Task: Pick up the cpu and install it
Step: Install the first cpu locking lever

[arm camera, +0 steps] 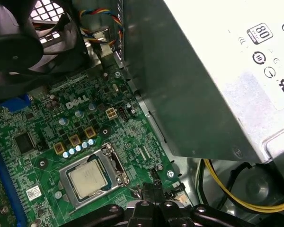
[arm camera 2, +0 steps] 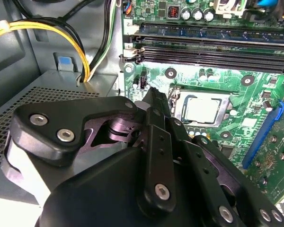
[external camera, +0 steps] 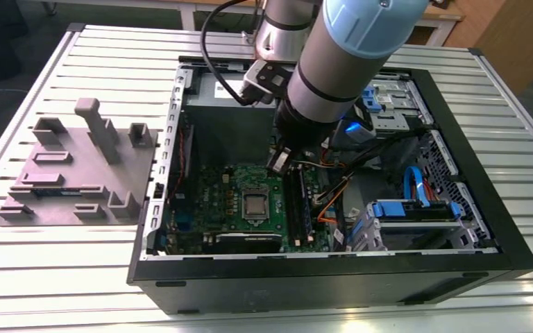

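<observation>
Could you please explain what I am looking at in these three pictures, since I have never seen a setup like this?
The exterior view shows a robot arm reaching down into an open computer case that lies on a slatted table. A grey holder for parts sits on the table toward that view's left. The other two pictures come from cameras riding near the arm's wrist, looking into the case. They show the green motherboard, and the cpu, a small silvery square, seated in its socket in both wrist views. The big grey box is the power supply. The black gripper hangs just beside the socket, and its fingers look closed together with nothing between them.
</observation>
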You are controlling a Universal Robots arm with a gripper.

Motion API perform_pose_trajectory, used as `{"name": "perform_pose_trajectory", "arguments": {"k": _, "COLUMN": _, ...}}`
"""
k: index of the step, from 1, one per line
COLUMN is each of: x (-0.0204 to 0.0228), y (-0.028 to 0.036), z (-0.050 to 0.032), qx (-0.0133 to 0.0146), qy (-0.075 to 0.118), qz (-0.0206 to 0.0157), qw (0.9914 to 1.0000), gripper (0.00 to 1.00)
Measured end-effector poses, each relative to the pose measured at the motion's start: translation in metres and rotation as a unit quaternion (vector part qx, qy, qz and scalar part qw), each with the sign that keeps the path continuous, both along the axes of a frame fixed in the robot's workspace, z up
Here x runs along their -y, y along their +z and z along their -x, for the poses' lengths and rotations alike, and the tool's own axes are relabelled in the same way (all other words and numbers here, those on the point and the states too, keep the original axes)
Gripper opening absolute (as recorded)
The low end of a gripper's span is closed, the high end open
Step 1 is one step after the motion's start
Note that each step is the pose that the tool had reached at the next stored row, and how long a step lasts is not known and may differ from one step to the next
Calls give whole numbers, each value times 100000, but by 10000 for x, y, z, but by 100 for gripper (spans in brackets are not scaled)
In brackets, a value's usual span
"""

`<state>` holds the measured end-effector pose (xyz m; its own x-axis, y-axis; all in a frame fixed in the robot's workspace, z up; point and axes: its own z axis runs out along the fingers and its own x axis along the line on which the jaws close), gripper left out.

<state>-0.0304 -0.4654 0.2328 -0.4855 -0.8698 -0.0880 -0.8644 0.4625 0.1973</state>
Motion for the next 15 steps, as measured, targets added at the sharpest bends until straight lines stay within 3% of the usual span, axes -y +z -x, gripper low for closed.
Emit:
{"name": "perform_pose_trajectory", "arguments": {"k": 4, "x": 0, "y": 0, "z": 35, "qx": 3, "qy": 262, "qz": 2, "qw": 100000, "gripper": 10}}
{"name": "perform_pose_trajectory", "arguments": {"k": 7, "x": 2, "y": 0, "z": 39, "qx": 83, "qy": 1729, "qz": 7, "qw": 99985, "gripper": 10}}
{"name": "perform_pose_trajectory", "arguments": {"k": 9, "x": 7, "y": 0, "z": 39, "qx": 557, "qy": 2611, "qz": 15, "qw": 99964, "gripper": 10}}
{"name": "perform_pose_trajectory", "arguments": {"k": 13, "x": 13, "y": 0, "z": 42, "qx": 1965, "qy": 3285, "qz": 38, "qw": 99927, "gripper": 10}}
{"name": "perform_pose_trajectory", "arguments": {"k": 15, "x": 16, "y": -1, "z": 49, "qx": 2169, "qy": 3787, "qz": 14, "qw": 99905, "gripper": 10}}
